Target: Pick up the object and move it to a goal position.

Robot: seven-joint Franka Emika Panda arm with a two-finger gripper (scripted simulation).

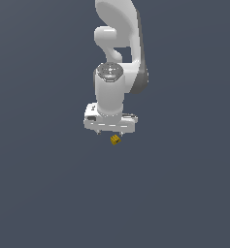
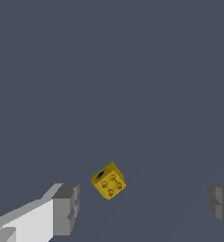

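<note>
Yellow block [image 2: 108, 180] between spread tool [image 2: 144, 205] fingers, touching neither

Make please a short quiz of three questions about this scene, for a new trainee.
1. True or false: the end effector is shut on the yellow block.
2. In the wrist view, the block lies: A) between the fingers, B) outside them, C) out of sight.
3. Fill in: one face of the block shows four round ____.

Key: 1 false, it is open and touches nothing; 2 A; 3 studs.
</note>
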